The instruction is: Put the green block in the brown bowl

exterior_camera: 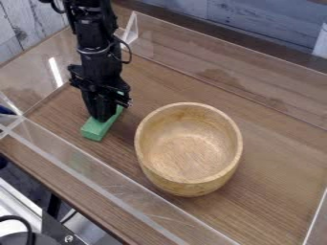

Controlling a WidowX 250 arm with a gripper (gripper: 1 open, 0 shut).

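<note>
Wooden surface [274, 134] carries the green block [98, 126], pinched at its far end between narrow jaws, so grasping looks done and lifting toward the brown bowl [189, 148] beside them comes next.
</note>
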